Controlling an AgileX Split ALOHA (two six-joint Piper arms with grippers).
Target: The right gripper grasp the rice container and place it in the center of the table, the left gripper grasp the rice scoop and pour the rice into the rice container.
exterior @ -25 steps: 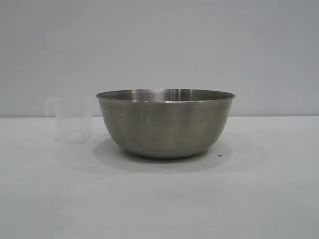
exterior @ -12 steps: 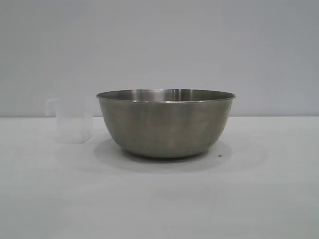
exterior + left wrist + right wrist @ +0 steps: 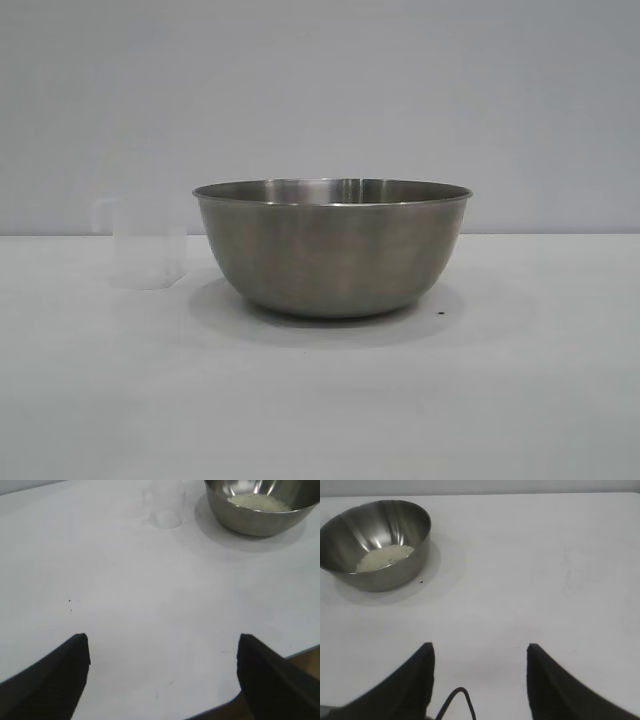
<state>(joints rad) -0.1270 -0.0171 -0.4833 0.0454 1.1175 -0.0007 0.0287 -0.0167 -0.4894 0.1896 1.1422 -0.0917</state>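
Observation:
The rice container [image 3: 332,248], a big steel bowl, stands mid-table in the exterior view. White rice [image 3: 259,501] lies in its bottom, as both wrist views show [image 3: 384,557]. The rice scoop [image 3: 147,242], a small clear cup, stands upright on the table just left of the bowl, and it looks empty [image 3: 167,504]. Neither arm shows in the exterior view. My left gripper [image 3: 163,639] hangs open over bare table far from the scoop, holding nothing. My right gripper [image 3: 480,647] is open too, over bare table well away from the bowl [image 3: 377,542].
The white table [image 3: 520,400] spreads wide around the bowl. Its near edge [image 3: 260,680] shows beside the left gripper's finger. A tiny dark speck [image 3: 441,313] lies right of the bowl. A plain grey wall stands behind.

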